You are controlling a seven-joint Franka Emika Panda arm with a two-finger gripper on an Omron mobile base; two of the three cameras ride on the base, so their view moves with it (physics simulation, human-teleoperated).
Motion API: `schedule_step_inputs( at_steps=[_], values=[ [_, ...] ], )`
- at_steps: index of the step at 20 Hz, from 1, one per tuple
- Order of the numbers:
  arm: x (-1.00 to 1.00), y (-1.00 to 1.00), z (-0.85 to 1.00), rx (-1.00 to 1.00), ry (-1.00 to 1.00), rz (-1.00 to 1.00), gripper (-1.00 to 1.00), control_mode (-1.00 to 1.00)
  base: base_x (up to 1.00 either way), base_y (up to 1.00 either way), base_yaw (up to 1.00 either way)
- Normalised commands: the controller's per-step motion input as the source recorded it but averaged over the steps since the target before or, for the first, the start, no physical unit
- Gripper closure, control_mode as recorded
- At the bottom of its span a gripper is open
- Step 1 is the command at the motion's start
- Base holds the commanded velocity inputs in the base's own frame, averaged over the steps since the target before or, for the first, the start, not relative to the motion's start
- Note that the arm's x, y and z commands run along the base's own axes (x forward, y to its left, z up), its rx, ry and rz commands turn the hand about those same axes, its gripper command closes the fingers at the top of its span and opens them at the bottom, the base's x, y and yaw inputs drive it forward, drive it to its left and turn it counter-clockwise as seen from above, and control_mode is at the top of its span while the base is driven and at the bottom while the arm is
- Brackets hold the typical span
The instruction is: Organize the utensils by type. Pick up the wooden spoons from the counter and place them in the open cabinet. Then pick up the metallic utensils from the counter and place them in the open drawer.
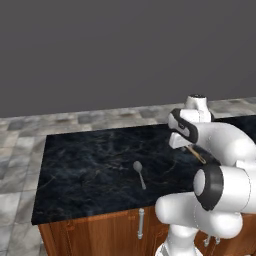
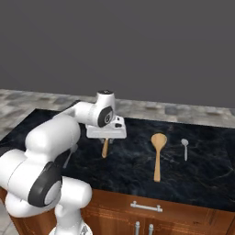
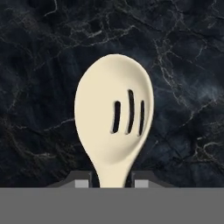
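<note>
From the left base view, my gripper (image 1: 191, 148) sits low on the counter (image 1: 90, 165); a metal spoon (image 1: 139, 173) lies left of it.

From the right, a second wooden spoon (image 2: 158, 153) and a small metal spoon (image 2: 185, 148) lie farther right.

In the hand view, the jaws stand open around the slotted wooden spoon's neck. I think closing them and lifting comes next, then the cabinet.

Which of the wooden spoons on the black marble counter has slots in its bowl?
The pale slotted wooden spoon between the gripper fingers; the other, the tan wooden spoon lying farther right, has a solid bowl.
</note>
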Motion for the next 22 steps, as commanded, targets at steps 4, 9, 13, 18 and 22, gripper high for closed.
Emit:
schedule_step_inputs(
  at_steps=[4,9,13,18,22],
  values=[
    [-0.16,0.01,0.35,0.0,0.0,0.0,1.0,-1.0,0.0,0.0,0.0],
    [-0.03,0.0,0.21,0.0,0.0,0.0,1.0,-1.0,0.0,0.0,0.0],
    [-0.02,0.0,0.07,0.0,-0.01,0.0,1.0,-1.0,0.0,0.0,0.0],
    [-0.03,0.0,0.0,0.0,-0.01,0.0,1.0,-1.0,0.0,0.0,0.0],
    [0.0,0.0,0.0,0.0,0.0,0.0,1.0,-1.0,0.0,0.0,0.0]
  ],
)
